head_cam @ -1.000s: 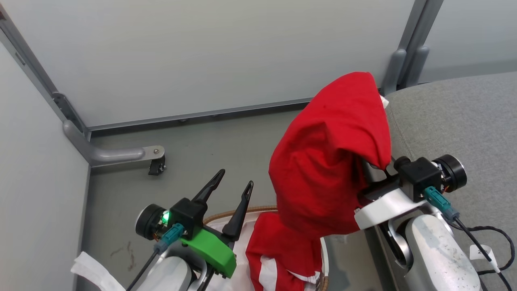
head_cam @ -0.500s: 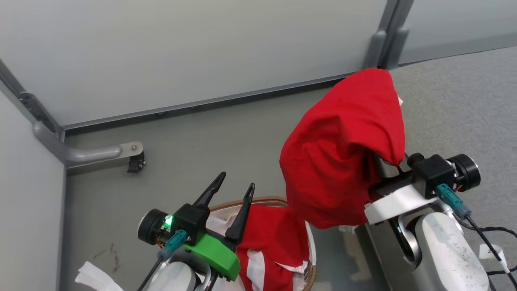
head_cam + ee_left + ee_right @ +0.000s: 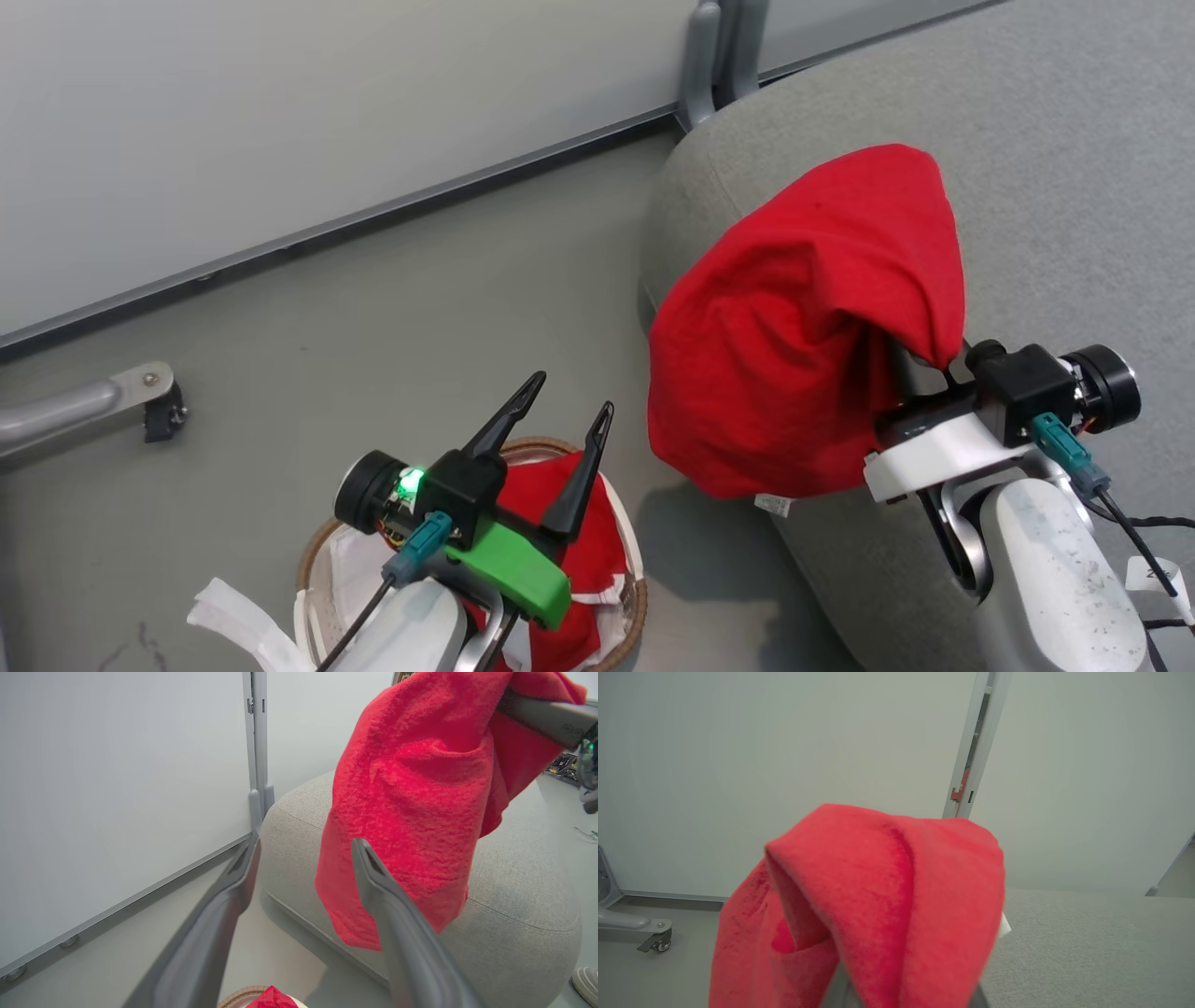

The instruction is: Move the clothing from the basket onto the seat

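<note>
Head view: right hand (image 3: 920,411) closed tight on plain red garment (image 3: 794,327) draped over it, above corner of grey seat (image 3: 1027,140). Left hand (image 3: 571,394) spread wide, empty, over basket (image 3: 313,551) holding red-and-white garment (image 3: 597,560). Left wrist view: plain red garment hanging just beyond left hand. Right wrist view: garment hooding right hand.

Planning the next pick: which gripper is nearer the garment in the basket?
Left. The left gripper hovers open above the white-trimmed garment; the right gripper, holding the plain red garment, is over the seat.
</note>
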Available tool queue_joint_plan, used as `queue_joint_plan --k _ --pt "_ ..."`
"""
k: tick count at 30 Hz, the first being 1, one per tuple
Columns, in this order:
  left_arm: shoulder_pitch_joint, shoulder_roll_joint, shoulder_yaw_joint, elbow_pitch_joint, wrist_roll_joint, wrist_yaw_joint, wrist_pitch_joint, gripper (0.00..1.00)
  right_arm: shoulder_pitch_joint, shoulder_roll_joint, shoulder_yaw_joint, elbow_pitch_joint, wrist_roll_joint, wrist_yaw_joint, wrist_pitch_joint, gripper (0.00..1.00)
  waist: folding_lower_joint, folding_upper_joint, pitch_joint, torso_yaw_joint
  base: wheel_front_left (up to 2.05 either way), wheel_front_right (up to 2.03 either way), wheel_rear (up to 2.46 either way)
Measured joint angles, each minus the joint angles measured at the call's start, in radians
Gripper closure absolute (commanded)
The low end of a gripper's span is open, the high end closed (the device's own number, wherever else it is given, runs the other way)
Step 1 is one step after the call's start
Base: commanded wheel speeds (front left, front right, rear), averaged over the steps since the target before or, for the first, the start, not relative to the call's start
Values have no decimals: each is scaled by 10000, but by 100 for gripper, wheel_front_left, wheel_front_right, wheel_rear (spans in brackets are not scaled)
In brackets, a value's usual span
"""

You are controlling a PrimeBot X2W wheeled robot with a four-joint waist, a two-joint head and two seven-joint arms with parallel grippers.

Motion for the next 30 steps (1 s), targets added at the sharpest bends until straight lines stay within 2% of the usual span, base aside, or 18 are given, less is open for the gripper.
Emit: queue_joint_plan --k 7,13,25,30 --pt "-345 153 -259 -17 42 0 2 0 -398 0 -407 54 -109 0 0 100 0 0 689 -461 0 0 0" --pt "-825 414 -278 -151 140 0 2 0 -2079 -117 -1335 222 -907 0 0 100 0 0 1485 -394 0 0 0" --pt "-1939 855 -345 -568 512 0 0 0 -5962 -2761 -2897 2309 -1442 0 -2 100 1 0 3405 392 0 0 0" --pt "-2250 899 -299 -784 671 0 0 0 -6576 -3290 -3402 3062 -1519 0 -15 100 2 0 4293 784 0 0 0"
